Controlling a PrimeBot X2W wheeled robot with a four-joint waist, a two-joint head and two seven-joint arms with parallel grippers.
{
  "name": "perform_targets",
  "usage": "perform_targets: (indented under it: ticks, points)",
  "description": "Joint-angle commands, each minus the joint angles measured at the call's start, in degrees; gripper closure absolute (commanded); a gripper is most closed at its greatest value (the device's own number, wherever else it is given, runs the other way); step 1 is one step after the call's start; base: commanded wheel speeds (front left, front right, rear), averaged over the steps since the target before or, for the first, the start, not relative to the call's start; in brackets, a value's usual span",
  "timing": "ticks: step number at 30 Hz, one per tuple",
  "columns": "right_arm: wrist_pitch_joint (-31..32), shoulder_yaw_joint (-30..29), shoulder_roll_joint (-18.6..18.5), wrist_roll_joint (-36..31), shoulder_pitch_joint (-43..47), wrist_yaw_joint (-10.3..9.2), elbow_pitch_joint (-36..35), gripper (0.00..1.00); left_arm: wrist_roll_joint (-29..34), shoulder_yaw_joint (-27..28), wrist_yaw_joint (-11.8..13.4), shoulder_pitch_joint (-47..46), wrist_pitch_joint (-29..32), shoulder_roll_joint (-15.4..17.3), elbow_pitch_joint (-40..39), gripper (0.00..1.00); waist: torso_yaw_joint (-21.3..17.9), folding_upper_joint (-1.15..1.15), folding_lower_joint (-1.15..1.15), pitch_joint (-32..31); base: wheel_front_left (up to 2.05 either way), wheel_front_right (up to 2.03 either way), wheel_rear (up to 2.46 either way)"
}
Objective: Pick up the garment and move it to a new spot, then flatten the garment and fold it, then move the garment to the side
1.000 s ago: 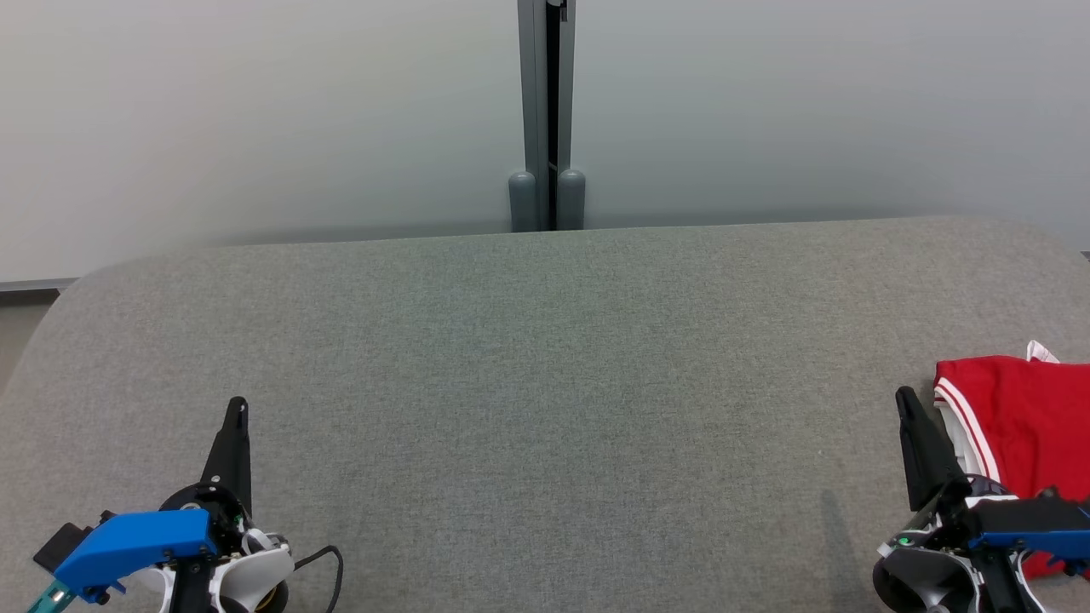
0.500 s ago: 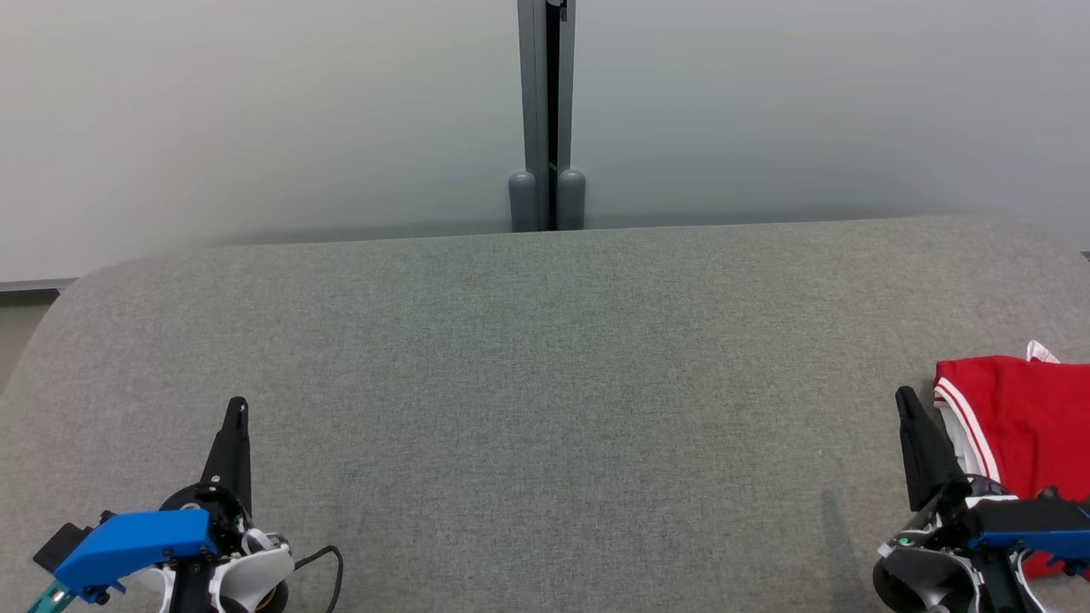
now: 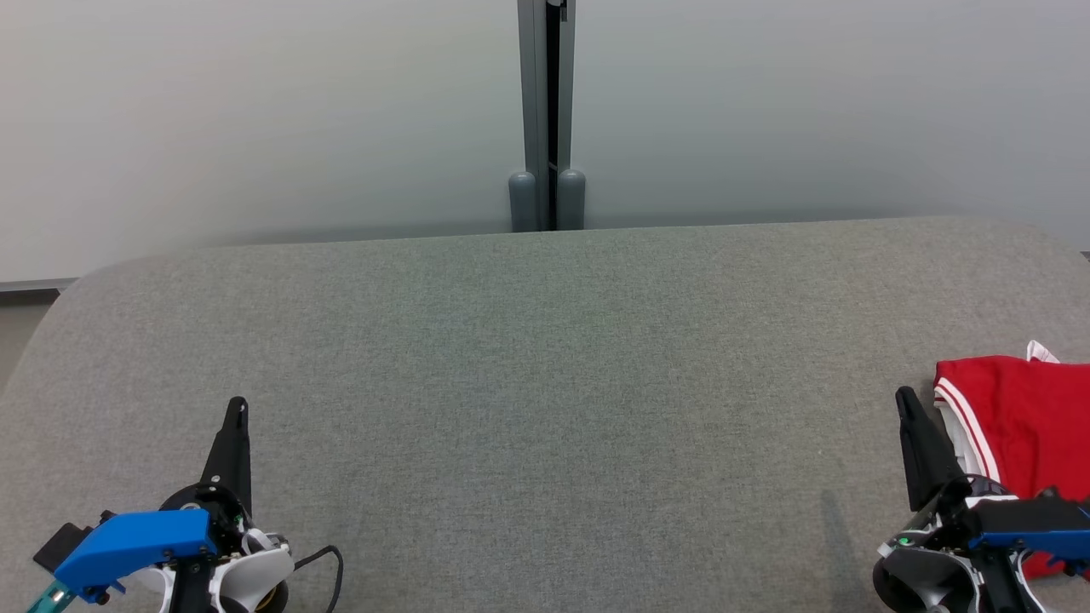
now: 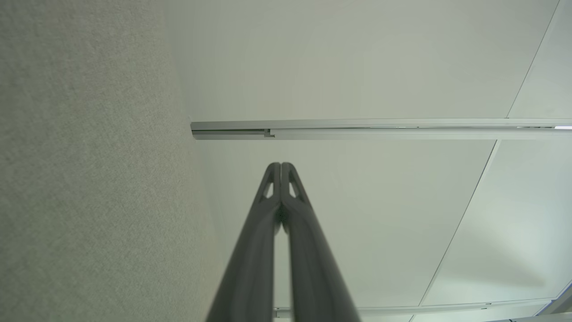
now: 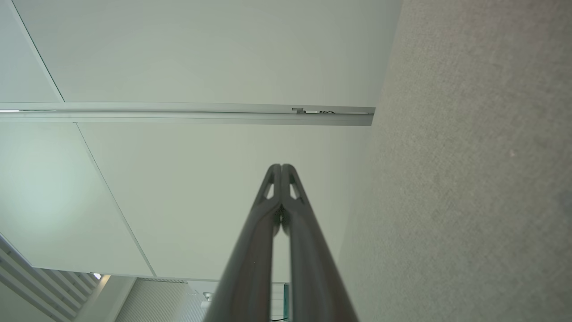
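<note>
The garment (image 3: pixel 1029 413) is red with white trim and lies folded at the right edge of the grey table (image 3: pixel 545 358), cut off by the head view's border. Just left of it my right gripper (image 3: pixel 904 398) stands shut and empty, fingers pointing away from me; its wrist partly covers the garment's near end. At the lower left my left gripper (image 3: pixel 238 405) is shut too, with nothing in it. In the wrist views the left gripper (image 4: pixel 281 166) and the right gripper (image 5: pixel 281 167) each show both fingers pressed together against the pale wall.
The grey fabric table has rounded far corners and stretches wide between my two arms. Behind it stands a pale partition wall with a grey post (image 3: pixel 547 115) at its middle. The table's left edge (image 3: pixel 34 349) drops off to the floor.
</note>
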Motion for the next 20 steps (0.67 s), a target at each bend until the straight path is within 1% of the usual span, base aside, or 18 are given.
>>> perform_targets:
  ticks: [1, 20]
  points:
    - [0.2, -0.1, -0.4, 0.2, 0.7, 0.02, -0.2, 1.00, -0.2, 0.1, -0.2, -0.6, 0.2, 0.1, -0.3, 1.00, 0.0, 0.00, 0.00, 0.0, 0.00, 0.00, 0.00]
    - [0.2, -0.1, -0.4, 0.2, 0.7, 0.02, -0.2, 1.00, -0.2, 0.1, -0.2, -0.6, 0.2, 0.1, -0.3, 1.00, 0.0, 0.00, 0.00, 0.0, 0.00, 0.00, 0.00]
